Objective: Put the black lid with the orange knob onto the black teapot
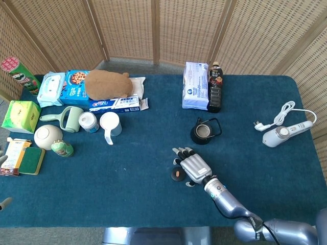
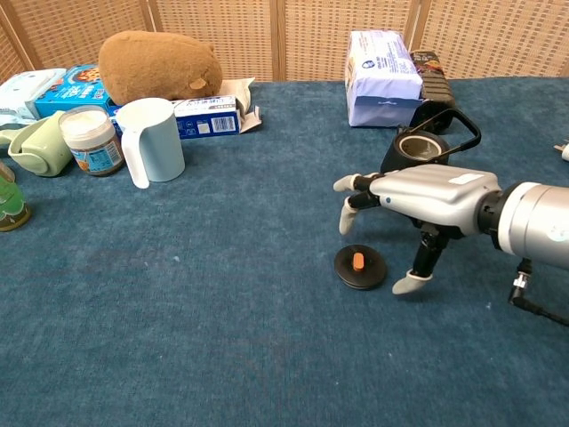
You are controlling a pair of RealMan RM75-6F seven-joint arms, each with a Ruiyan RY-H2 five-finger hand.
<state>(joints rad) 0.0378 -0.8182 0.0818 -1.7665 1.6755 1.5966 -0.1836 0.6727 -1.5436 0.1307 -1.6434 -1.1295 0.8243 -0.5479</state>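
The black lid with the orange knob (image 2: 359, 267) (image 1: 177, 174) lies flat on the blue table cloth. My right hand (image 2: 418, 209) (image 1: 193, 167) hovers just over and to the right of it, fingers spread and pointing down, the thumb beside the lid's right edge; it holds nothing. The black teapot (image 2: 416, 151) (image 1: 203, 132) stands uncovered behind the hand, its handle raised. My left hand's fingertips show at the left edge of the head view.
A white tissue pack (image 1: 195, 85) and a dark bottle (image 1: 215, 87) stand behind the teapot. A white mug (image 2: 151, 140), jar, plush toy (image 2: 158, 67) and boxes fill the left side. A white hair dryer (image 1: 280, 135) with its cord lies at the right.
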